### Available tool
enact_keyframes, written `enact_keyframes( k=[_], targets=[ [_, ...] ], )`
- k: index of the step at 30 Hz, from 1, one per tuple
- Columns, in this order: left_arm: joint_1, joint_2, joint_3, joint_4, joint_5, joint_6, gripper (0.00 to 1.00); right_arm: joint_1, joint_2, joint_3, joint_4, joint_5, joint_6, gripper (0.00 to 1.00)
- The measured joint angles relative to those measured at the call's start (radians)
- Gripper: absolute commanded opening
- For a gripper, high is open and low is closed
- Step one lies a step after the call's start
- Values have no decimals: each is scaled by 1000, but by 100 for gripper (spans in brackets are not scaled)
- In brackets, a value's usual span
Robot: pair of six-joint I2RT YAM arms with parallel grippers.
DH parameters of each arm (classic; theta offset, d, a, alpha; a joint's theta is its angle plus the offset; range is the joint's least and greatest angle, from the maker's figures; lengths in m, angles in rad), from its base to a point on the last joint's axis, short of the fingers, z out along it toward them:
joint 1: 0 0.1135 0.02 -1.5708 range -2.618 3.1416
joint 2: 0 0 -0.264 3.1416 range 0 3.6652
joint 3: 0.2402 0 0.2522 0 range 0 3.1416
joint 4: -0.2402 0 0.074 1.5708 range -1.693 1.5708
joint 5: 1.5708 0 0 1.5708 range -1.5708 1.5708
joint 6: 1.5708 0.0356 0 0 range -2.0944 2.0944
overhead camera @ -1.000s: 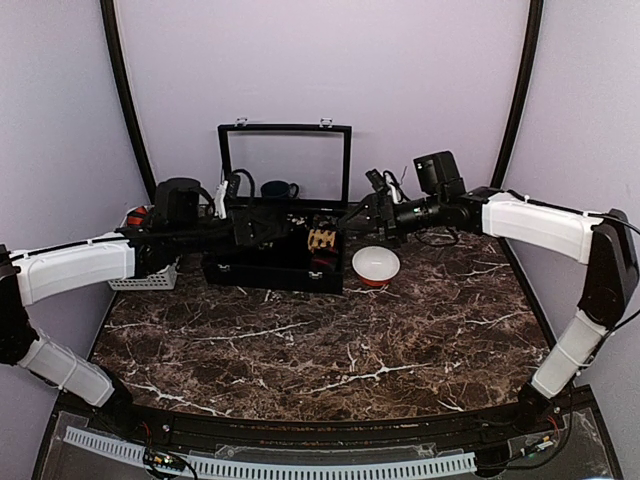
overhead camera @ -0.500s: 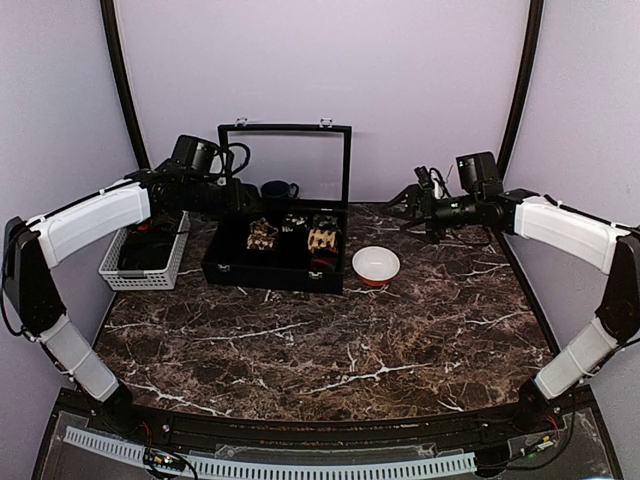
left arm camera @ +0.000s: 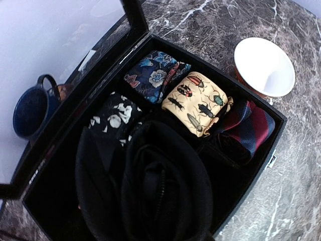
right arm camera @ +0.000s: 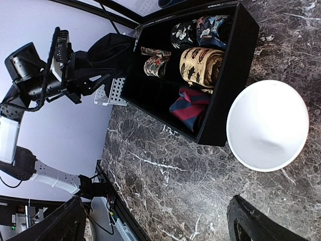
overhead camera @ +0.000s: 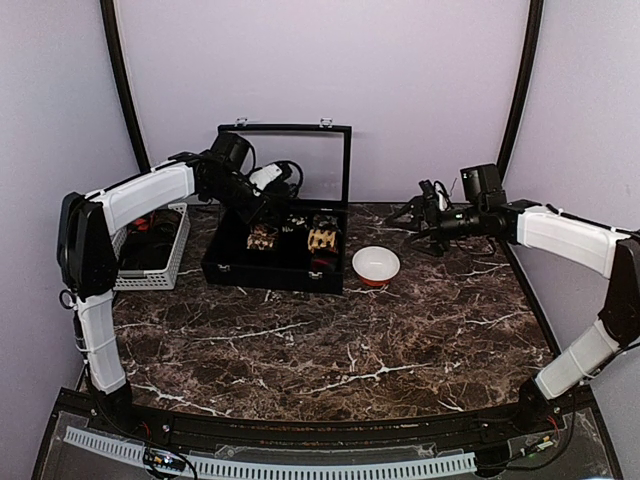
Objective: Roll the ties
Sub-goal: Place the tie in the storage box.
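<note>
From above, the left pincer (overhead camera: pixel 258 203) hangs over the far-left end of the open black case (overhead camera: pixel 270 272). The case sits toward the far side of the marble tabletop (overhead camera: pixel 350 350) with its glass lid (overhead camera: pixel 285 128) standing upright. What the pincer carries is too dark to read from up here. A white bowl (overhead camera: pixel 376 264) stands just right of the case and a white basket (overhead camera: pixel 140 283) just left. The right pincer (overhead camera: pixel 412 220) hovers further right, near the bowl, spread wide and empty. Over to the left wrist: a fat coil of black tie (left arm camera: pixel 165 186) fills the foreground. The pincer looks clamped on it, though black fingers against black cloth hide the contact itself. Past the coil, rolled ties sit snug in their compartments: a black-and-white floral tie (left arm camera: pixel 113 115), a blue floral tie (left arm camera: pixel 155 75), a yellow beetle-print tie (left arm camera: pixel 198 103) and a red striped tie (left arm camera: pixel 248 125). A blue mug (left arm camera: pixel 30 108) stands behind the lid. On to the right wrist: its jaws gape at the bottom of the view with marble, bowl and case ahead. Across the case a tan patterned tie (right arm camera: pixel 155 61) shows too, with the black bundle hanging above the left end. The cloth should be light, soft and likely slick, so a coil will probably spring open if simply let go. The best hold is across the roll's flat flanks, pressing the layers together, and then lowering it between compartment walls that can keep it wound.
</note>
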Motion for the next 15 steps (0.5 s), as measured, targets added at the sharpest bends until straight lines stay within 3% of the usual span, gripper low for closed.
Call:
enact_keyframes(
  k=[7, 15],
  targets=[
    [-7, 98, 101, -61, 39, 260, 0, -8, -3, -46, 21, -21, 19, 98],
    [-58, 202, 134, -57, -90, 393, 0, -11, -3, -59, 39, -45, 41, 98]
  ],
)
